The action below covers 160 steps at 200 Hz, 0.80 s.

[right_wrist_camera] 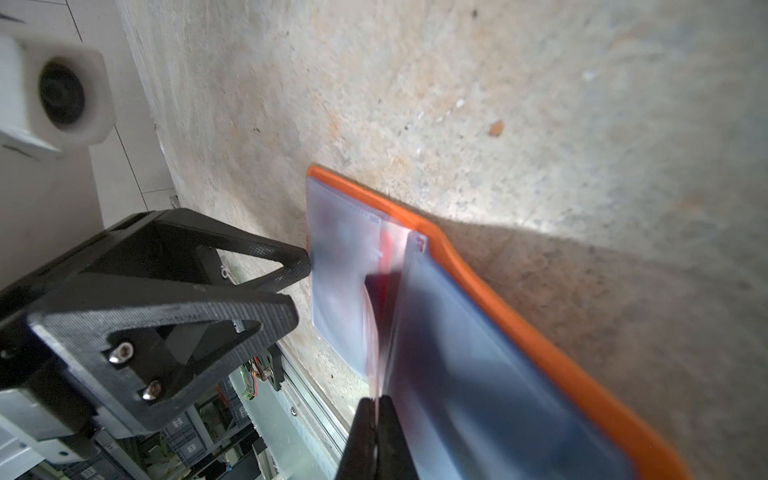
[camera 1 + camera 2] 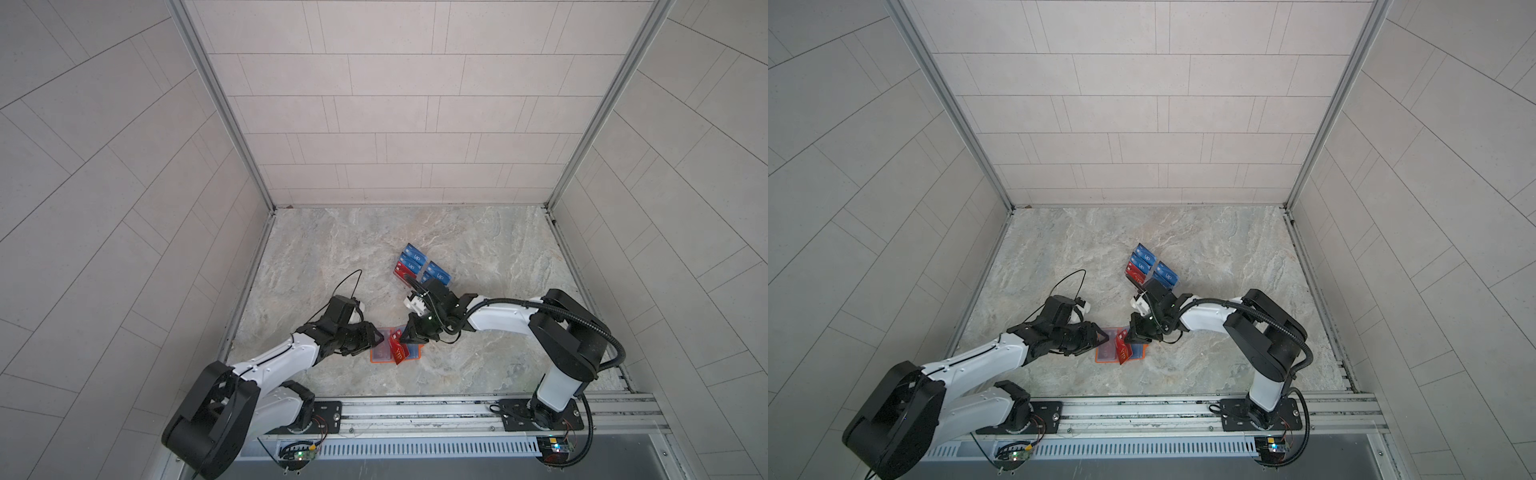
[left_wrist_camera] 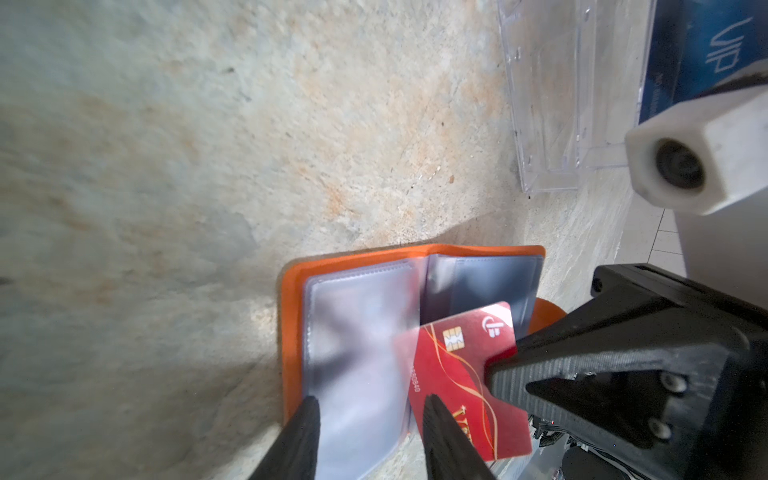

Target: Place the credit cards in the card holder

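The orange card holder lies open on the marble table, clear sleeves up. In the left wrist view its rim frames the pages. My right gripper is shut on a red credit card, which it holds tilted over the fold. One edge of the card sits under a clear sleeve. My left gripper is open, its fingers straddling the left page at the outer edge. More blue and red credit cards stand in a rack.
A clear acrylic tiered rack stands just behind the right arm, a hand's width beyond the holder. The metal rail with both arm bases runs along the near edge. Tiled walls close in the table's left, right and back sides.
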Available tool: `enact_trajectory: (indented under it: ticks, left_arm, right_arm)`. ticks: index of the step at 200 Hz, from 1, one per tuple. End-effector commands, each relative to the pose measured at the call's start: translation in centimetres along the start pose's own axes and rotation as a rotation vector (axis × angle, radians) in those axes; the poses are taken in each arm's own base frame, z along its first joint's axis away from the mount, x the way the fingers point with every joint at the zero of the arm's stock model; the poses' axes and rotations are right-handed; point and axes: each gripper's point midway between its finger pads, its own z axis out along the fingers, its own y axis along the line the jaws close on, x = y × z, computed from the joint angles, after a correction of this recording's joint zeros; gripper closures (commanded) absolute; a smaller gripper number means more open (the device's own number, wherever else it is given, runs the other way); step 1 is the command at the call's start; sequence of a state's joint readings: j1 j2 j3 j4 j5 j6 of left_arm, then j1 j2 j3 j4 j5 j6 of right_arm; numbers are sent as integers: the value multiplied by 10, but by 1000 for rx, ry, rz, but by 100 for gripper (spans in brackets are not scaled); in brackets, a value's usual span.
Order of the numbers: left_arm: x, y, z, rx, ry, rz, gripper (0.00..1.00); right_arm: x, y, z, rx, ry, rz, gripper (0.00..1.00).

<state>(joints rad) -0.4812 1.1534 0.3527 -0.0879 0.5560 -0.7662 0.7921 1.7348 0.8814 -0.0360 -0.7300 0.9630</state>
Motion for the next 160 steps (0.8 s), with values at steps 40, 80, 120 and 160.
enact_trajectory:
  ticks: [40, 80, 120, 160]
  left_arm:
    - [9, 8, -1, -20, 14, 3, 55]
    - [10, 9, 0, -23, 17, 2, 55]
    - [10, 9, 0, -25, 22, 0, 55]
    - [11, 9, 0, -25, 22, 0, 54]
  right_arm:
    - [-13, -8, 11, 29, -55, 18, 100]
    - [-17, -20, 11, 57, -99, 23, 100]
    - [-22, -22, 18, 35, -124, 40, 100]
    - [-24, -27, 17, 52, -151, 44, 100]
